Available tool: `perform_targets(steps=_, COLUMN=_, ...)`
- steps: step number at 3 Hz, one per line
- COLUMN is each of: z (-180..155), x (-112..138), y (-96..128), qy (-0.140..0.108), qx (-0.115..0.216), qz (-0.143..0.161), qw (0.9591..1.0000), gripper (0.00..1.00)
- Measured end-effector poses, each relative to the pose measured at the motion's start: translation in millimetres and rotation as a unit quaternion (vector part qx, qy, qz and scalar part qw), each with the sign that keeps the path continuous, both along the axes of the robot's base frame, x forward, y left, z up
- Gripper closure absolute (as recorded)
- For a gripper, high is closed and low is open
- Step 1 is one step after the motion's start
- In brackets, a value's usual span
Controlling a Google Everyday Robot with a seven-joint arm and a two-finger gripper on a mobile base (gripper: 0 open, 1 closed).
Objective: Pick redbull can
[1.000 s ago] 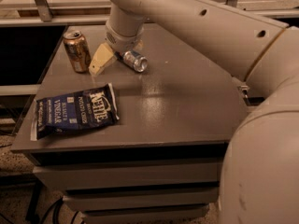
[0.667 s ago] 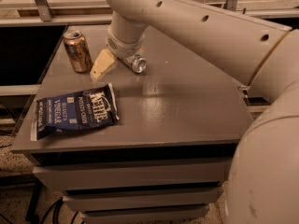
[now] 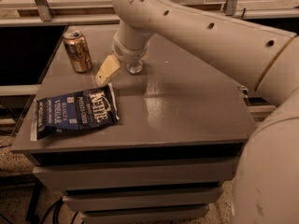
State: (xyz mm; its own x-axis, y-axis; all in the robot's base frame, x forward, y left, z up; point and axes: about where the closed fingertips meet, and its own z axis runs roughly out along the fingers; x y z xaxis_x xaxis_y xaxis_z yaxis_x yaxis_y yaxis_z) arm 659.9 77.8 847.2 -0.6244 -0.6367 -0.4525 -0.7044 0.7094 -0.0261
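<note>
The redbull can (image 3: 135, 68) lies on the grey table (image 3: 187, 111) near the back middle. Only its shiny silver end shows below my wrist; the rest is hidden by the arm. My gripper (image 3: 119, 71) is down at the table surface right at the can, with a cream-coloured part sticking out to the can's left. The big white arm reaches in from the right and covers the gripper from above.
A wider gold-bronze can (image 3: 77, 51) stands upright at the back left, close to the gripper. A blue chip bag (image 3: 74, 112) lies flat at the front left. The table's front edge drops to drawers below.
The gripper has shifted a little to the right and lower over the can. More of the can is now hidden; only its silver end shows.
</note>
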Motion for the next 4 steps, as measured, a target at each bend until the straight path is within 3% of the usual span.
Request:
perform_targets(steps=1, z=-7.5, x=6.0, y=-6.2, qy=0.003, qx=0.0, qz=-0.005, qw=1.0, gripper=0.0)
perform_targets(steps=4, z=-0.2, x=29.3, y=-33.9, qy=-0.007, qx=-0.041, qz=-0.056, qw=0.9975, gripper=0.0)
